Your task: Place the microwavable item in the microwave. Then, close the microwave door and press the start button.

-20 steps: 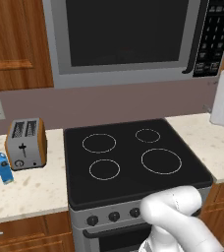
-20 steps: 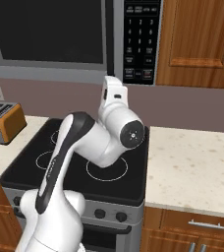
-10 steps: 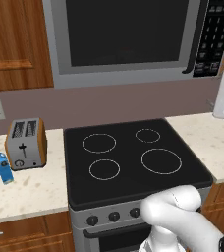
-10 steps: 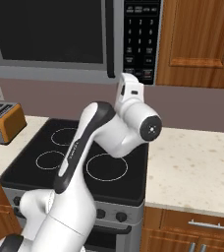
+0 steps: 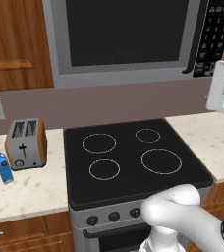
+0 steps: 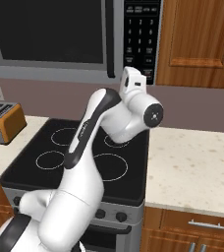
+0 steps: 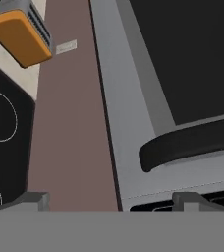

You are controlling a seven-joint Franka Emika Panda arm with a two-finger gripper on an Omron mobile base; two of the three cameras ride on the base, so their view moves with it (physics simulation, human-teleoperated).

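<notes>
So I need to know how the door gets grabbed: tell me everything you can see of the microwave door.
The microwave door is a wide grey-framed panel with a big dark glass window, looking like brushed metal. A long black bar handle runs down its right edge, beside the black keypad strip. It is shut, flush with the microwave's front, mounted above the stove. Nothing touches it; the open end effector points at the handle's lower end.

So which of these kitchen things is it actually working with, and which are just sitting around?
For the job:
microwave
microwave door, shut
open claw

Just sitting there:
toaster
blue carton
stove
</notes>
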